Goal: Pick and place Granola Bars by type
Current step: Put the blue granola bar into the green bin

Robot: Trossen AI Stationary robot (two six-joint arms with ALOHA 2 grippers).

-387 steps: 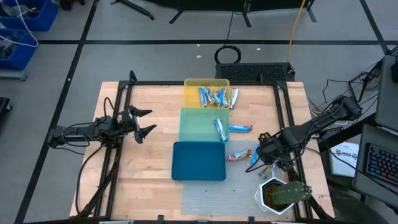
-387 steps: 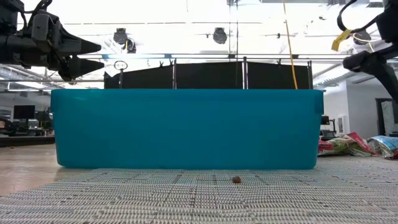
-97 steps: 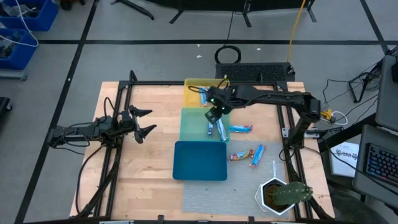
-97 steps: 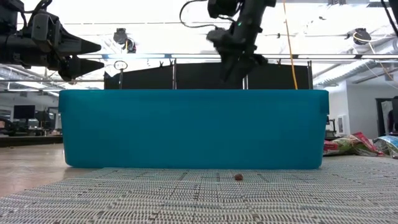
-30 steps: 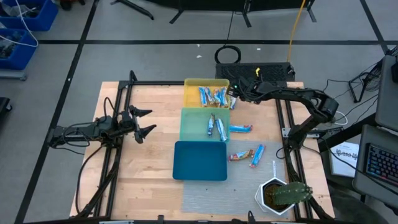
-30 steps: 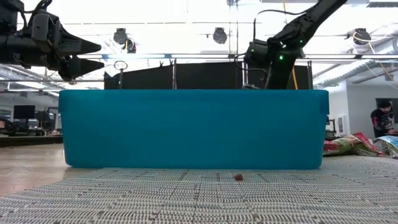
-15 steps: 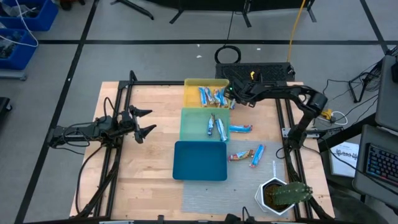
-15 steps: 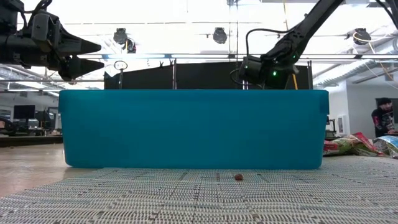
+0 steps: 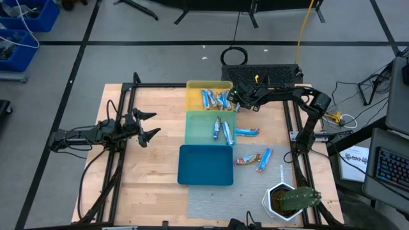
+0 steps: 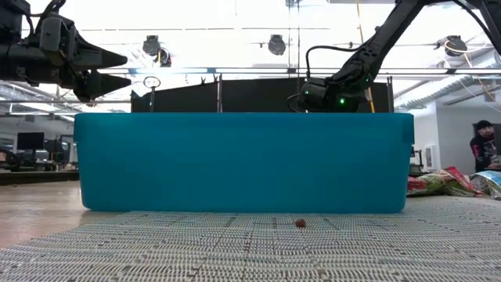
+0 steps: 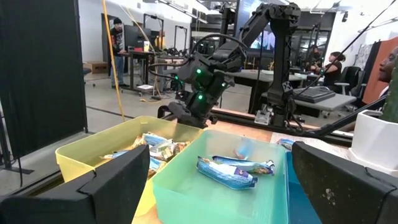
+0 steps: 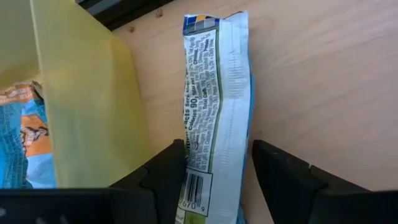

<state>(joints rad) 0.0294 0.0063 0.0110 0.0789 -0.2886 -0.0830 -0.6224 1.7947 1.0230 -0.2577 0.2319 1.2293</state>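
Right gripper (image 9: 239, 102) fingers astride granola bar (image 12: 214, 118) beside yellow tray (image 9: 192, 86); grip unclear

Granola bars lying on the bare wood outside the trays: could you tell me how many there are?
2: one beside the yellow tray, one right of the green tray. The right tool may hide more.

From my left wrist camera I see the left hand (image 11: 205, 186) with its two dark fingers spread wide. Beyond them sits a green tray (image 11: 186, 199) holding two blue wrapped bars (image 11: 233, 170), and beside it a yellow tray (image 11: 93, 152) with more bars (image 11: 155, 148). The right hand (image 11: 177, 112) is lowered at the yellow tray's far rim. People sit at desks behind.
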